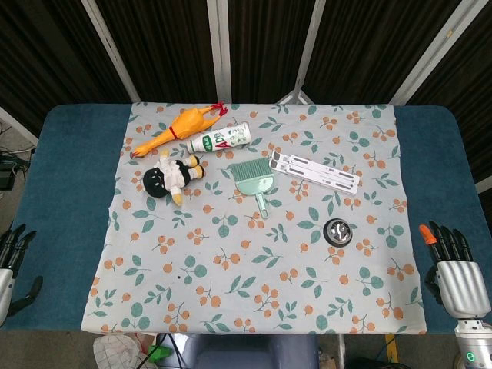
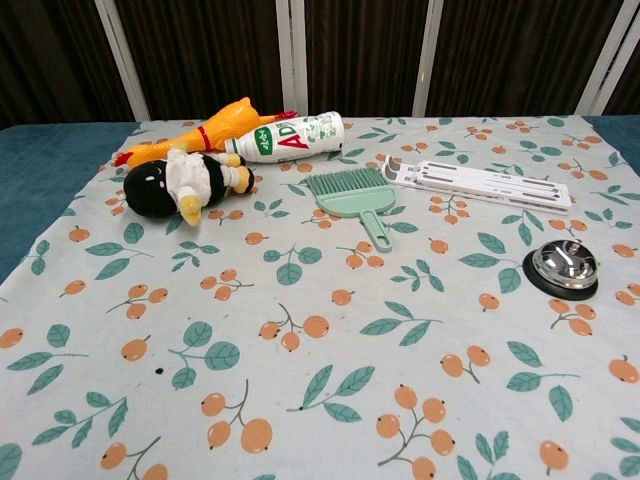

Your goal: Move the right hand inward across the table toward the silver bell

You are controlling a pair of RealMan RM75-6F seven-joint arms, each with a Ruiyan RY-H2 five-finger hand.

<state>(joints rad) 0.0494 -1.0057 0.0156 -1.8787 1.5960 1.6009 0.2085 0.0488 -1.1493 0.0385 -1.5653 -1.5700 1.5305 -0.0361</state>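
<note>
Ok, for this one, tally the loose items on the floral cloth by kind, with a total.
Toys: 2, the rubber chicken and the plush doll
Bottles: 1, the white bottle
Brushes: 1, the green brush
Folding stands: 1, the white stand
Bells: 1, the silver bell
Total: 6

So there's a table [image 1: 69, 154] with a cloth [image 1: 254, 292] spread over the middle of it. At the far left of the cloth a rubber chicken [image 1: 178, 128] lies just behind a plush doll [image 1: 171, 176], and a bottle [image 1: 219, 140] lies on its side right of the chicken. A small brush [image 1: 254, 182] sits near the middle, with a flat folding stand [image 1: 315, 171] to its right. The bell [image 1: 337, 231] stands alone nearer the front right. Right hand [image 1: 455, 273] is off the cloth's right edge, left hand [image 1: 9, 265] off the left edge.
</note>
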